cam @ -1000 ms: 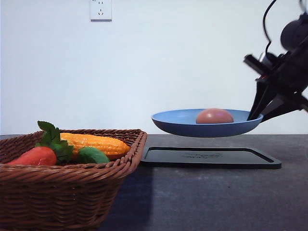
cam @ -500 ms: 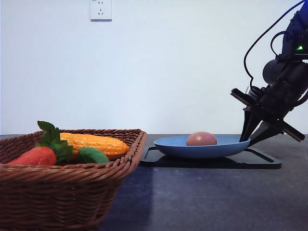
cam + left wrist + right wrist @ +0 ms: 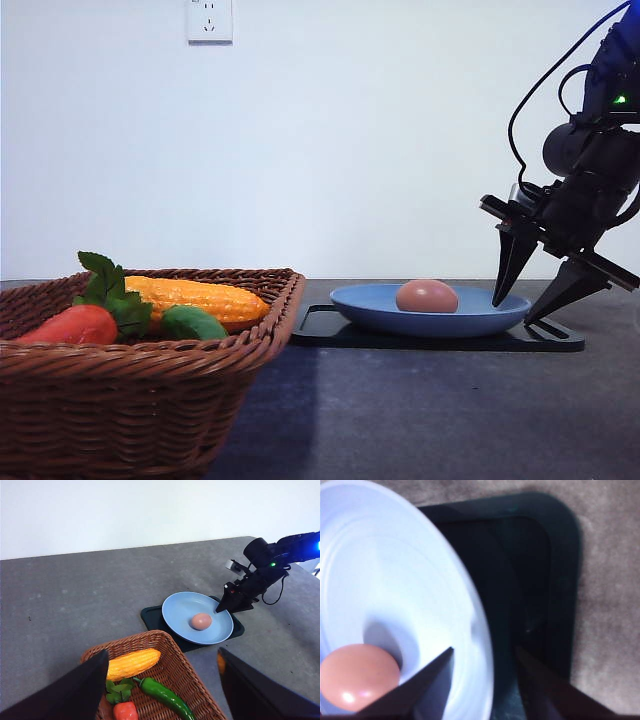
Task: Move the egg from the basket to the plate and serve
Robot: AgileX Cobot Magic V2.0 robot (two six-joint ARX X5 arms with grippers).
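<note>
I see egg (image 3: pixel 427 296) in plate (image 3: pixel 370 303), plate on tray (image 3: pixel 545 338), lower right of front frame. Right end effector (image 3: pixel 530 300) released, fingers straddling plate rim. Left end effector (image 3: pixel 160 680) released over basket (image 3: pixel 130 400).

the right gripper (image 3: pixel 532 302) points down with its jaws spread apart; the left gripper (image 3: pixel 162 690) is likewise spread.

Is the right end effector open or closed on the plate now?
Open: the right end effector has its fingers spread astride the rim of the plate, not clamping it.
</note>
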